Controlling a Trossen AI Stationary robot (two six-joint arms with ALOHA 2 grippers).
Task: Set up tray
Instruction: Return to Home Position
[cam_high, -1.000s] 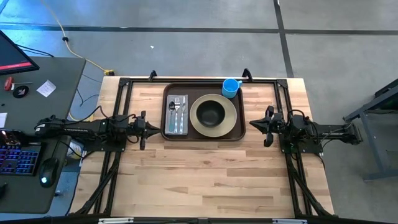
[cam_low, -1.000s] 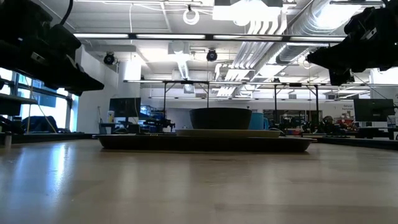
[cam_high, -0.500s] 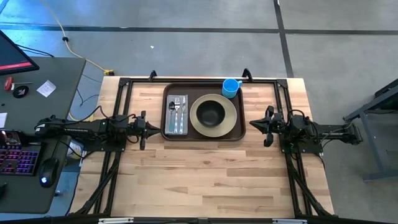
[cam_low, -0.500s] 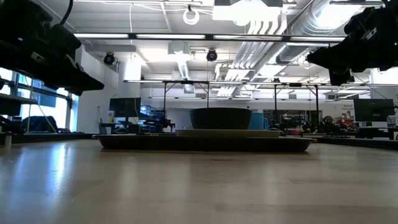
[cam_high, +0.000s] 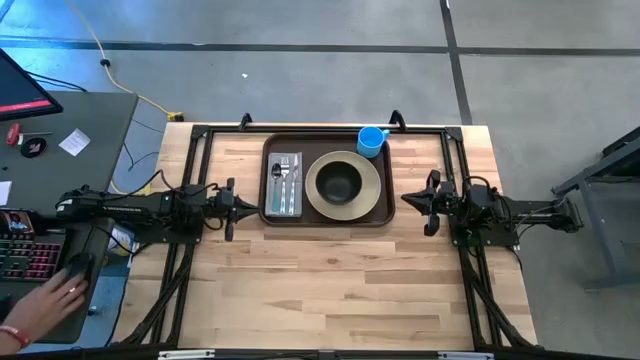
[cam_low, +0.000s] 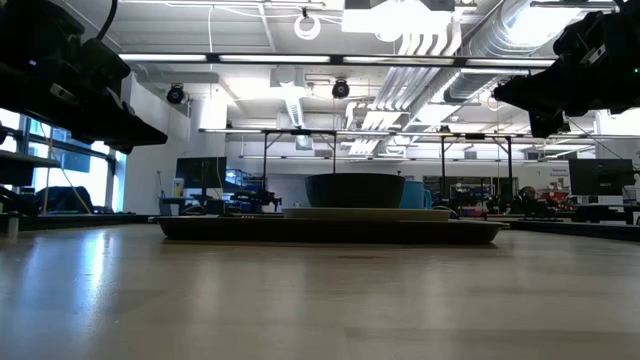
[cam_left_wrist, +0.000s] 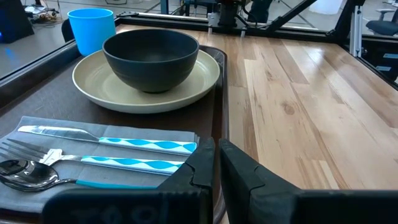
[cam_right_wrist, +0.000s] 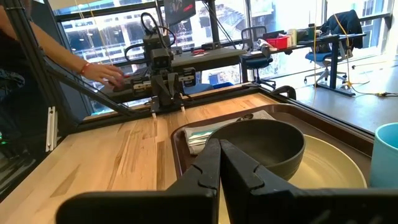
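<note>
The dark brown tray (cam_high: 328, 223) lies flat on the table's far half. On it rest a grey napkin (cam_high: 285, 186) with knife, fork and spoon, a beige plate (cam_high: 369, 190) carrying a dark bowl (cam_high: 341, 182), and a blue cup (cam_high: 371, 140) at its far right corner. My left gripper (cam_high: 238, 203) hovers slightly open just left of the tray, raised off the table. My right gripper (cam_high: 411, 198) hovers shut just right of it. In the left wrist view the slightly open fingers (cam_left_wrist: 216, 168) point at the tray's near rim (cam_left_wrist: 219, 81). The right wrist view shows the bowl (cam_right_wrist: 261, 146) past the shut fingers (cam_right_wrist: 219, 163).
Bare wooden table (cam_high: 340, 290) stretches across the near half. A black frame (cam_high: 200, 130) runs along the far edge and both sides. A person's hand (cam_high: 45, 310) rests on a desk left of the table, by a keyboard.
Both arms and everything on the tray have kept still. A person's hand has come into view at the desk left of the table.
</note>
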